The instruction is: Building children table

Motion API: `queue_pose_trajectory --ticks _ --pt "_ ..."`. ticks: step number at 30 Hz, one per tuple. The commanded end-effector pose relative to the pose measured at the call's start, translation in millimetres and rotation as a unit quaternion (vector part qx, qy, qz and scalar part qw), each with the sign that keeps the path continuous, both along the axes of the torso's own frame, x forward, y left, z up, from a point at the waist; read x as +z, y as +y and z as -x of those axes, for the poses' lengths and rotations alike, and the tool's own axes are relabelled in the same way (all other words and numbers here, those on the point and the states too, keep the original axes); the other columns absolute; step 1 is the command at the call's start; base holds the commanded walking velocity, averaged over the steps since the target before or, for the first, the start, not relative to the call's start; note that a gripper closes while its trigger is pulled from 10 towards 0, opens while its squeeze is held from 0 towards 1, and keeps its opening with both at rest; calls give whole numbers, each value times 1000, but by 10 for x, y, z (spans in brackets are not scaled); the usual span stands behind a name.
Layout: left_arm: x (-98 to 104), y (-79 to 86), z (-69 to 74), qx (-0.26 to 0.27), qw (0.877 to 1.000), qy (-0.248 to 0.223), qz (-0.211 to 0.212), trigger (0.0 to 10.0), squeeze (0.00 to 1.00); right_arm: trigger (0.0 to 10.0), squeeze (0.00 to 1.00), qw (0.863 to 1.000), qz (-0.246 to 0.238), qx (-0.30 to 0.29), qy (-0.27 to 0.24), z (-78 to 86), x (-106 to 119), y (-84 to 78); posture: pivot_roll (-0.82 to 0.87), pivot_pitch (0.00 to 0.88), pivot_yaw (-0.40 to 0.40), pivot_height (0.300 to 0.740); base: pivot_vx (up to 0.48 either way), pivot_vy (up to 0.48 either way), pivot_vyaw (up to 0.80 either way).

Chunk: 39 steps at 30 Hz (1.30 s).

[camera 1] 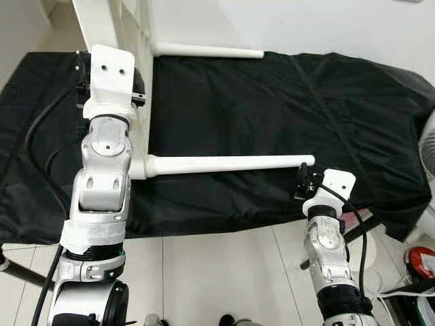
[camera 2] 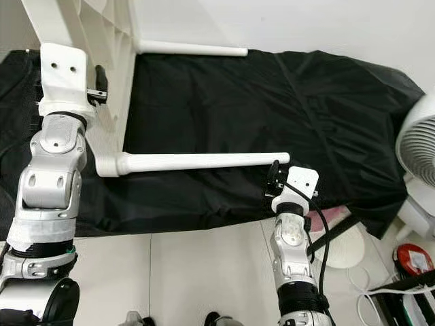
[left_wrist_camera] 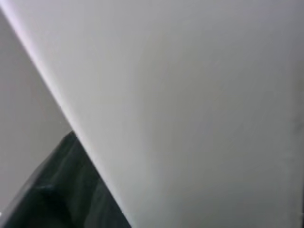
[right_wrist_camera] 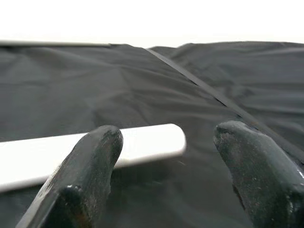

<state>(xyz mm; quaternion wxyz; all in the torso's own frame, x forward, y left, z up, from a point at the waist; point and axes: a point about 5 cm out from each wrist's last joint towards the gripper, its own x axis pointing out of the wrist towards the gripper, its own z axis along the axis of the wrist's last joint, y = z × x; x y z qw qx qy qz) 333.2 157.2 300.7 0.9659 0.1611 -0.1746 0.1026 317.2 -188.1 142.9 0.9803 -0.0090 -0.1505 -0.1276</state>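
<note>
A white children's table lies on its side on a black cloth (camera 1: 272,102). Its top (camera 1: 112,20) stands on edge at the far left, and two round legs point right: a far leg (camera 1: 211,49) and a near leg (camera 1: 224,164). My left gripper (camera 1: 139,95) is pressed against the edge of the top, and the left wrist view looks straight at the white panel (left_wrist_camera: 190,95). My right gripper (right_wrist_camera: 167,130) is open at the free tip of the near leg (right_wrist_camera: 156,141), one finger on each side and not touching it.
The cloth-covered platform ends at a front edge (camera 1: 224,227) just ahead of my arms, with tiled floor (camera 1: 224,272) below. A white fan (camera 2: 418,142) stands to the right. Cables and a red object (camera 1: 421,261) lie on the floor at the lower right.
</note>
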Motion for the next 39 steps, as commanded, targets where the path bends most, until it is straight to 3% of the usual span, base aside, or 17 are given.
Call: queue_pose_trajectory --ticks 1,8,13,20,22,24,39 --pt "-2 51 -10 37 999 -12 -4 10000 0 10000 0 1000 0 -6 4 3 -41 -21 105 103 -19 740 0 0 0" --pt "4 43 -17 29 999 -11 -9 10000 0 10000 0 1000 -4 -2 -1 -48 -14 15 122 94 -27 740 0 0 0" --pt "7 -34 0 -17 1000 -15 7 10000 0 10000 0 1000 -6 2 -7 -102 32 44 131 95 -35 740 0 0 0" --pt "-115 -320 53 -149 989 11 -11 10000 0 10000 0 1000 -10 3 -12 -151 64 60 138 107 -43 740 0 0 0" --pt "-115 -320 53 -149 989 11 -11 10000 0 10000 0 1000 -10 3 -12 -151 64 60 138 107 -43 740 0 0 0" --pt "-157 -387 93 -197 980 24 -14 10000 0 10000 0 1000 -10 1 -13 -158 65 51 139 113 -42 740 0 0 0" --pt "-350 -264 222 -226 970 78 -44 10000 0 10000 0 1000 -13 0 -15 -172 55 54 162 128 -43 740 0 0 0"
